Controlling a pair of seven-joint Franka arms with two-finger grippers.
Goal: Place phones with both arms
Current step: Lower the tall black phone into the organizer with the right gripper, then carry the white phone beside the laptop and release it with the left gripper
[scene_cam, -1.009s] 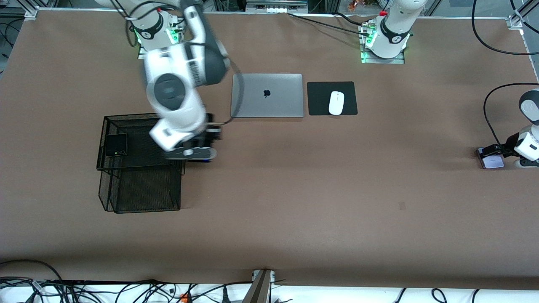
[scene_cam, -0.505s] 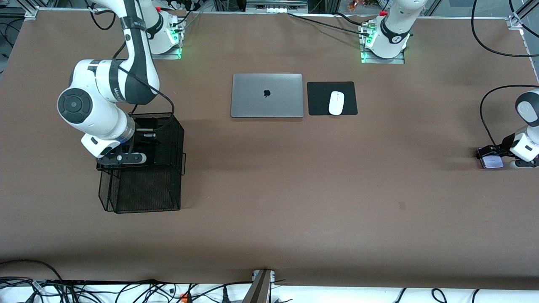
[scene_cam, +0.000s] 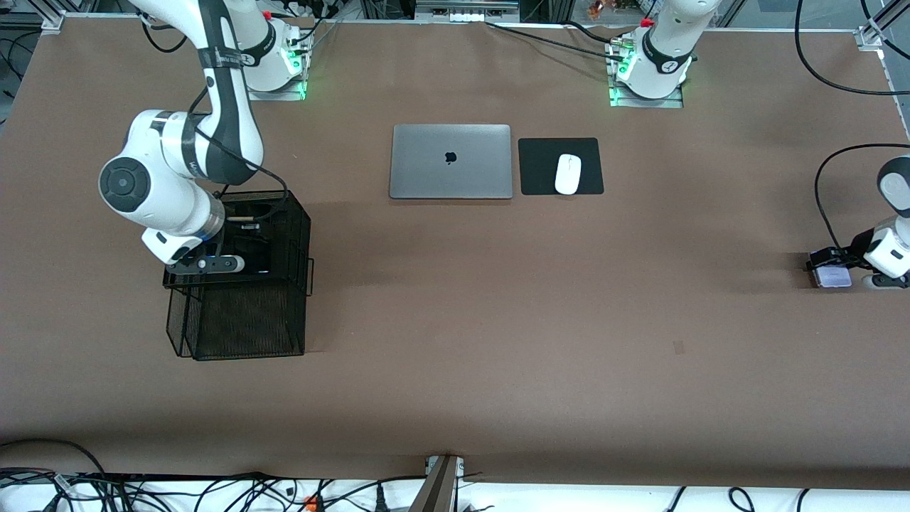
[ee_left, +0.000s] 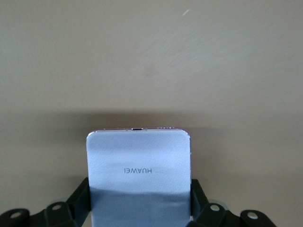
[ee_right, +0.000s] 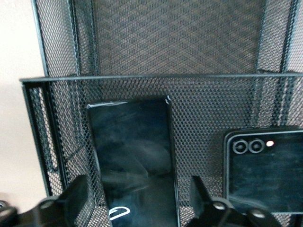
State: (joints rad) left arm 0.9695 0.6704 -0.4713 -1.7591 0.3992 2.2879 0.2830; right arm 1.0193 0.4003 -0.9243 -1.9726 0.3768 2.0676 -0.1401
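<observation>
Bench (scene_cam: 498,320) was one flat brown sheet, no seams visible. Aluminium framing ran along the edge by the arm bases; loose black cables lay on white floor past the edge nearest the front camera.

Closed silver laptop (scene_cam: 451,161) sat mid-bench toward the bases' edge, with a white mouse (scene_cam: 568,173) on a black square pad (scene_cam: 540,167) just beside it toward the left arm's end.

Black wire-mesh two-tier basket (scene_cam: 284,313) stood toward the right arm's end. Right gripper (scene_cam: 213,265) was over its upper tier, fingers (ee_right: 201,191) spread with mesh showing on both sides of the long black slab phone (ee_right: 132,156), which lay flat on the tier floor between them. Small squarish black flip phone with camera dots (ee_right: 265,172) lay on the same tier beside the slab, not touching it. Front view hid both phones under the right arm.

Left gripper (scene_cam: 842,259) was low at the bench edge at the left arm's end, pinching the small pale lavender-white squarish phone (ee_left: 138,165) by its two sides. Couldn't tell whether the phone was on the bench or just off it. That arm was mostly cut off by the front view's edge; the gripper's fingers (ee_left: 80,201) were cropped in the left wrist view.
</observation>
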